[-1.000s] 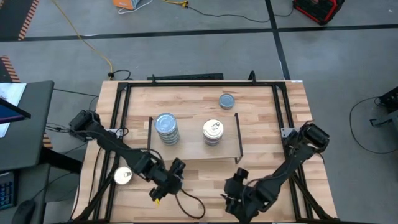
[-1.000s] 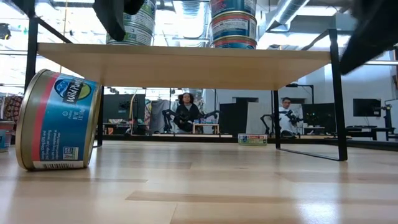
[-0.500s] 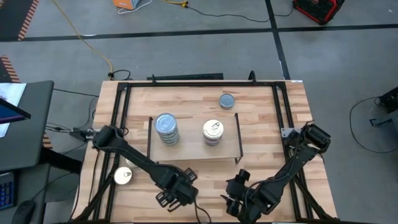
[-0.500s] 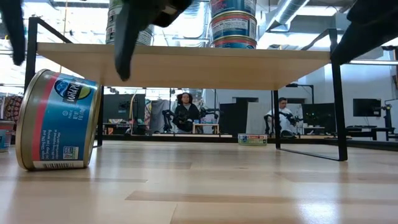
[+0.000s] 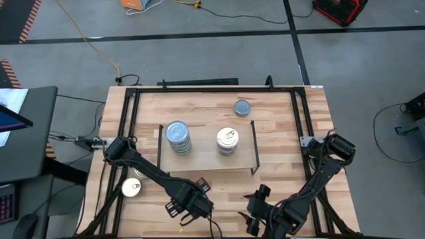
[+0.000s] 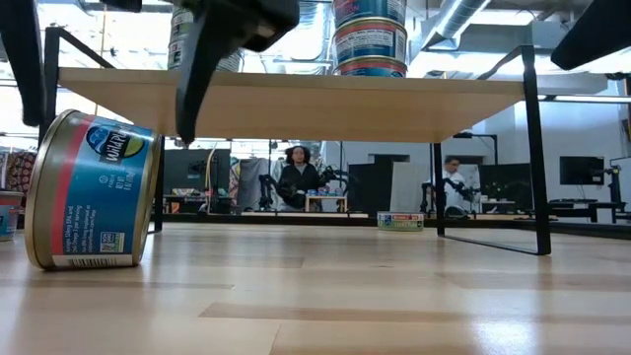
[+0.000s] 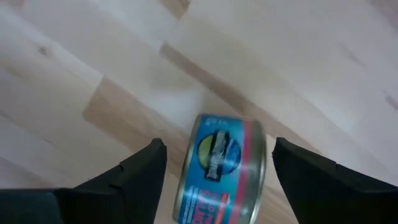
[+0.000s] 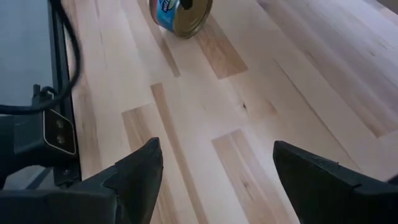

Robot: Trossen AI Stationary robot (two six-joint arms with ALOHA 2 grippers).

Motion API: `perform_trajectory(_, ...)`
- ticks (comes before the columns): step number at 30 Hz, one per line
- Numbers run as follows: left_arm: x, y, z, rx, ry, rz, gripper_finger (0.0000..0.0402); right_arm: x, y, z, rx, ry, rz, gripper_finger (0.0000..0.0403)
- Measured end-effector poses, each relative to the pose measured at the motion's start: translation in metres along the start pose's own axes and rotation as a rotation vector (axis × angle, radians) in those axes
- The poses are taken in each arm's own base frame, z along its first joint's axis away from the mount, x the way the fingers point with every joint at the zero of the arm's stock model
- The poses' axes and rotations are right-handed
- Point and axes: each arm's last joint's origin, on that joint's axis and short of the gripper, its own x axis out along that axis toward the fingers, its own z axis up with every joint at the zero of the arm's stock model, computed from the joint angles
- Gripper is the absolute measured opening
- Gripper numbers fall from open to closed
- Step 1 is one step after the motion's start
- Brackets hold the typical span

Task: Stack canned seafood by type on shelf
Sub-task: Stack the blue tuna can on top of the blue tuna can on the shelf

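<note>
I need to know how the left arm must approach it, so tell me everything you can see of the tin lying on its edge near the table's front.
The tin on its edge is a small flat round can with a blue label, a pink-red band and a gold metal rim. In the low view it stands on its curved wall, leaning slightly, resting on the wooden table beside the shelf. Nothing else touches it. The left end effector hangs open above it, one finger to each side.
</note>
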Motion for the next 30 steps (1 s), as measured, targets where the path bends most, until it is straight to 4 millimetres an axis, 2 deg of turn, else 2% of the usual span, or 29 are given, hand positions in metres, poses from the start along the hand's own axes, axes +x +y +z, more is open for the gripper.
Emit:
perform_trajectory(8, 0.007, -0.001, -0.003, 0.03, 0.032, 0.005, 0.0343, 0.006, -0.002, 0.006, 0.001, -0.007, -0.007, 0.0327)
perform_trajectory(13, 0.013, 0.002, -0.01, 0.039, 0.057, -0.036, 0.0341, 0.007, -0.001, 0.007, -0.004, -0.013, 0.002, 0.0327)
perform_trajectory(17, 0.031, -0.002, -0.02, 0.073, 0.125, -0.066, 0.0314, 0.007, -0.001, 0.007, -0.006, -0.013, 0.002, 0.0327)
perform_trajectory(20, 0.04, -0.005, -0.023, 0.105, 0.152, -0.05, 0.0279, 0.007, -0.001, 0.007, -0.007, -0.013, 0.001, 0.0327)
perform_trajectory(26, 0.039, -0.006, -0.023, 0.087, 0.178, -0.004, 0.0175, 0.007, -0.001, 0.008, -0.006, -0.015, -0.002, 0.0327)
perform_trajectory(30, 0.029, -0.004, -0.021, 0.014, 0.175, 0.004, 0.0169, 0.007, -0.001, 0.007, -0.008, -0.013, -0.003, 0.0327)
